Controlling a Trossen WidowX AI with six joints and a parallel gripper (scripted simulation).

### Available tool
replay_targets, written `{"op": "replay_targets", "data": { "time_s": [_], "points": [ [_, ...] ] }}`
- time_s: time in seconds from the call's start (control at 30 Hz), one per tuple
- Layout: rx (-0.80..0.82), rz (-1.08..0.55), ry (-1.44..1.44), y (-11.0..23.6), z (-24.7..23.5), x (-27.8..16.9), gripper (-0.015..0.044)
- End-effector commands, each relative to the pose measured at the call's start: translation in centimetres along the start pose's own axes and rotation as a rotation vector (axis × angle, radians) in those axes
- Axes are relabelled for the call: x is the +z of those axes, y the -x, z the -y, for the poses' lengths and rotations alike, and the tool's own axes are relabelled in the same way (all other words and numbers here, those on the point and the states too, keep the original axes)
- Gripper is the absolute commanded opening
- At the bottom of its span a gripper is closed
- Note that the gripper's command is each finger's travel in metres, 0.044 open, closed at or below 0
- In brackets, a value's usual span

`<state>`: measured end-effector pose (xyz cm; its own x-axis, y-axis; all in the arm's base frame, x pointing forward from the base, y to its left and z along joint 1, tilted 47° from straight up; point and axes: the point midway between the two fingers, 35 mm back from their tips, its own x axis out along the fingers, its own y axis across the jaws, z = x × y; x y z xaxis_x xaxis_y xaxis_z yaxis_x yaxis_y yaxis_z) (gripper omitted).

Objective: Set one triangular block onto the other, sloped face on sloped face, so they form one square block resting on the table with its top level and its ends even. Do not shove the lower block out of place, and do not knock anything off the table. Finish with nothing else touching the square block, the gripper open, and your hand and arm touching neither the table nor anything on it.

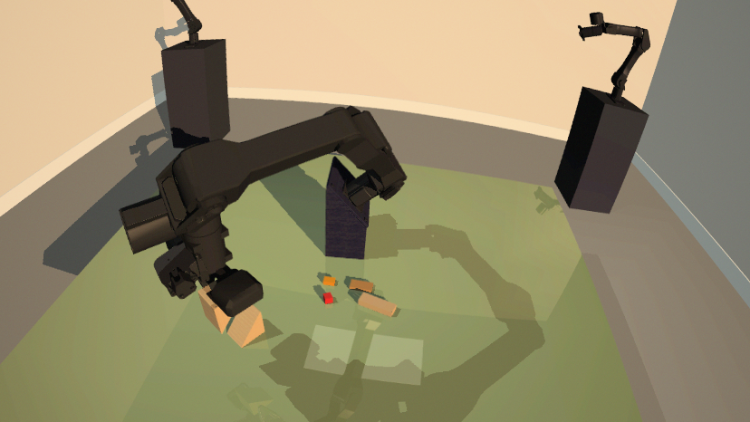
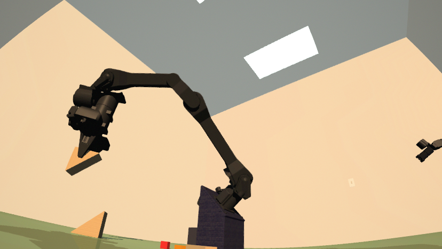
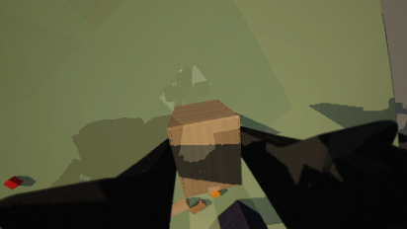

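The hand point(image 2: 88, 148) is gripping one wooden wedge point(image 2: 83, 163) between its two dark fingers, holding it tilted in the air well above the table point(image 1: 472, 324). In the wrist view the held wedge point(image 3: 204, 143) is filling the gap between the fingers, with its rectangular side faces turned toward the camera. The second wedge point(image 2: 92, 226) is resting on the table below and a little to the side of the held one, its sloped face rising to a peak. From the top view the hand point(image 1: 230, 293) is covering the upper part of the held wedge, and the lower wedge point(image 1: 247, 327) is showing just beside it.

The table is showing a dull green top, crossed by long shadows of the arm and by two pale squares of light point(image 1: 364, 353). Near the middle, a small red cube point(image 1: 328, 298), a small orange cube point(image 1: 329, 281) and two short wooden bars point(image 1: 375, 302) are lying close together, apart from the wedges. The arm is rising from a dark slanted pedestal point(image 1: 343, 225). Around the table, a grey-brown floor point(image 1: 656, 273) is meeting cream walls point(image 1: 419, 47). Two tall dark boxes point(image 1: 598, 151) are standing at the far side, each carrying a small dark arm. A grey ceiling with a bright white panel point(image 2: 281, 52) is showing in the exterior view.
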<state>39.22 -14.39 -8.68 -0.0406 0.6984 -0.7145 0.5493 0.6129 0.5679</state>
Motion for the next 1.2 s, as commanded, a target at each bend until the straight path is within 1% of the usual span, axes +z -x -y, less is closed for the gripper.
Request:
{"op": "replay_targets", "data": {
  "time_s": [0.0, 0.17, 0.3, 1.17],
  "points": [
    [0.005, -0.001, 0.014, 0.0, 2.0, 0.8, 0.0000],
    [0.014, -0.004, 0.024, -0.2, 3.9, 1.4, 0.0000],
    [0.014, -0.005, 0.024, -0.3, 4.0, 1.4, 0.0000],
    [0.021, -0.013, 0.007, -6.1, 4.3, -1.2, 0.0000]
  ]
}}
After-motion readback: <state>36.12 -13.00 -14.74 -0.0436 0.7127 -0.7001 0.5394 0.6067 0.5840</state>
